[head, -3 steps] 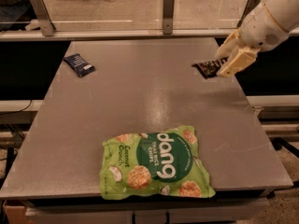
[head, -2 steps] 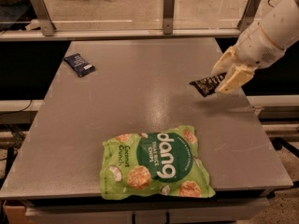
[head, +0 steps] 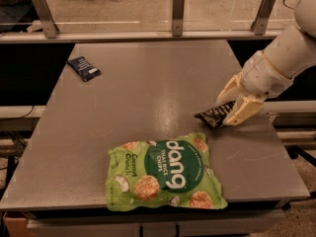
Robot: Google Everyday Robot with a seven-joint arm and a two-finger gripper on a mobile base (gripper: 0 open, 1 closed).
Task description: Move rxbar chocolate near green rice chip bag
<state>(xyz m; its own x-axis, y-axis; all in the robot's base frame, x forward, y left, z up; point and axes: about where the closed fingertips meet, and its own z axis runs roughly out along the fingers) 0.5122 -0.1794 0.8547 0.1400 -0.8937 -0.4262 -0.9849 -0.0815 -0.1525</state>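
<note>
The green rice chip bag point(head: 164, 174) lies flat near the table's front edge, light green with white "dang" lettering. My gripper point(head: 231, 109) reaches in from the right and is shut on the rxbar chocolate point(head: 214, 116), a small dark glossy bar. The bar hangs tilted just above the table, a short way up and to the right of the bag's top right corner. It does not touch the bag.
A dark blue small packet point(head: 83, 67) lies at the table's far left. The grey table point(head: 148, 93) has a glass rail with metal posts point(head: 177, 12) along its back edge. My white arm point(head: 286, 53) comes in over the right edge.
My gripper has carried the rxbar chocolate from the far right of the table forward and down, closer to the green bag. The bag and the blue packet have not moved.
</note>
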